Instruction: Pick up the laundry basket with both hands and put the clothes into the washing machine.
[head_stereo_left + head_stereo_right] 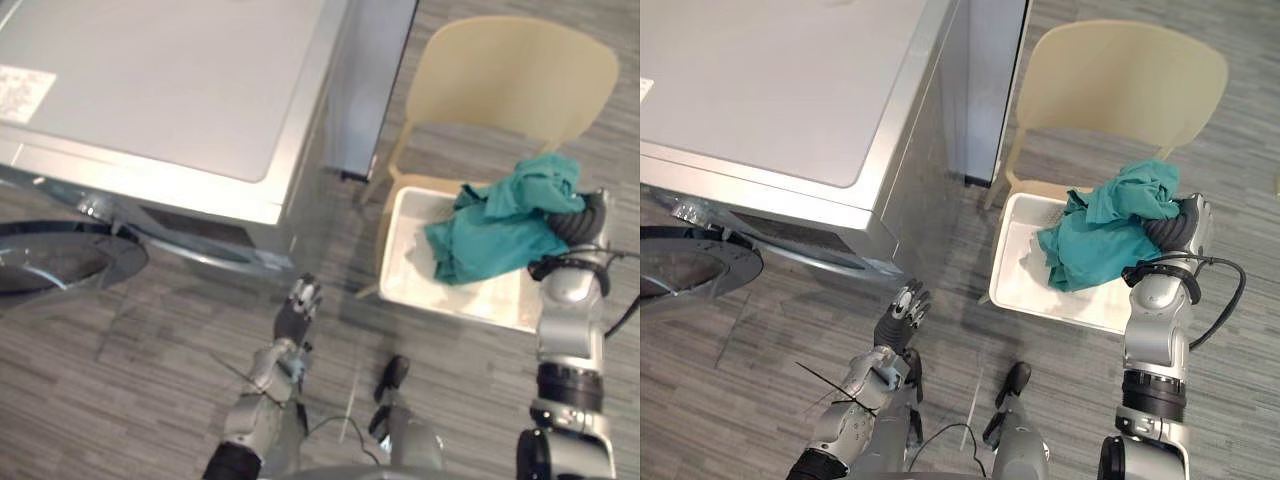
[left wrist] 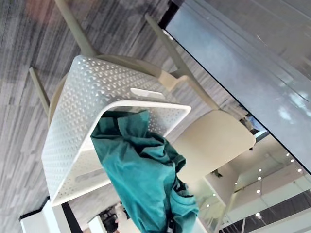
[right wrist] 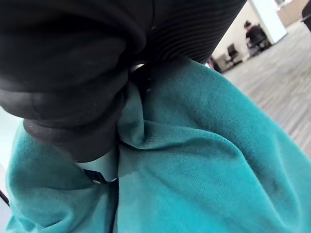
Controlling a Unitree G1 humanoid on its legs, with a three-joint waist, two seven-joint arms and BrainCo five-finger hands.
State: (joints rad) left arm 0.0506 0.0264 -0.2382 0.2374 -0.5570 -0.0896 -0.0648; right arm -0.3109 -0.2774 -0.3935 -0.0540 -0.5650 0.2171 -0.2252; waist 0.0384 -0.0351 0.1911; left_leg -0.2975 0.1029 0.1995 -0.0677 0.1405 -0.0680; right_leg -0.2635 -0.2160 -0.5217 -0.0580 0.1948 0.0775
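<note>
A white perforated laundry basket stands on the seat of a beige chair. A bundle of teal clothes is being lifted up out of it by my right hand. My right hand is raised above the basket's right side, its dark cover pressed into the teal cloth, and its fingers are hidden under the fabric. My left hand hangs open above the floor, left of the basket and apart from it. The left wrist view looks at the basket with the clothes in it.
The silver washing machine stands to the left, its round door swung open at the lower left. A strip of grey floor lies between the machine and the chair.
</note>
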